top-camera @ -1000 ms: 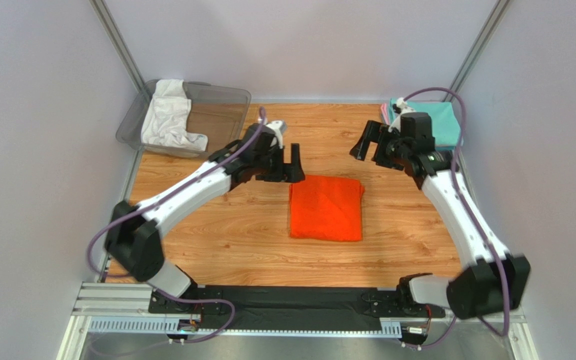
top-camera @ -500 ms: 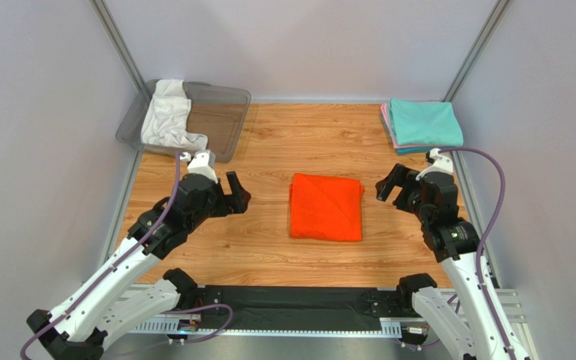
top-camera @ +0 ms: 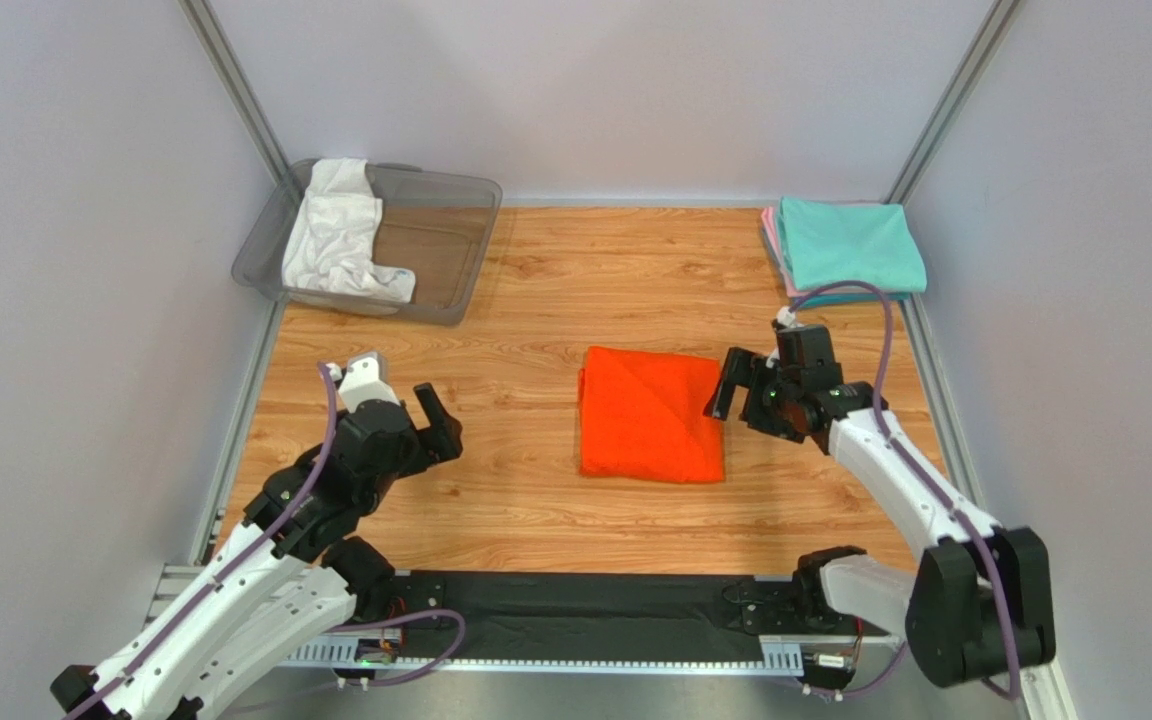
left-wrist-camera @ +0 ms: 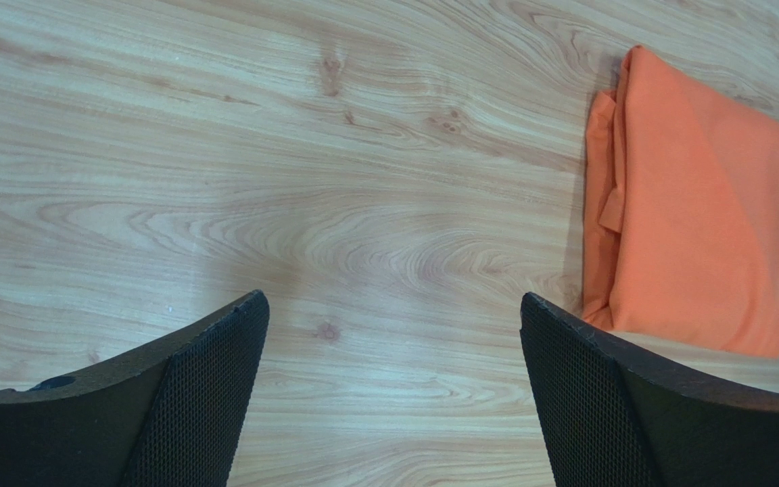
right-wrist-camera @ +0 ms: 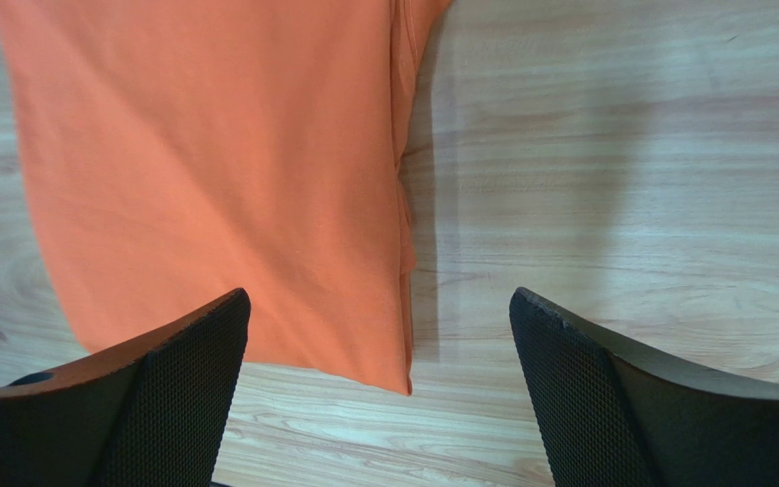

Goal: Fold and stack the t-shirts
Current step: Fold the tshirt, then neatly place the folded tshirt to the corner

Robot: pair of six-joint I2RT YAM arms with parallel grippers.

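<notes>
Top external: orange t-shirt (top-camera: 653, 414) lies folded mid-table, not yet on teal-and-pink stack (top-camera: 850, 248); white t-shirt (top-camera: 334, 233) crumpled in bin (top-camera: 455, 225). Left wrist: left gripper (left-wrist-camera: 392, 304) wide, empty, beside shirt. Right wrist: right gripper (right-wrist-camera: 378, 296) spread above shirt's edge, gripping nothing

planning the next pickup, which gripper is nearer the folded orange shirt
Right. The right gripper hovers open over the right edge of the orange shirt; the left gripper, also open, sits well off to the shirt's left, apart from it.
</notes>
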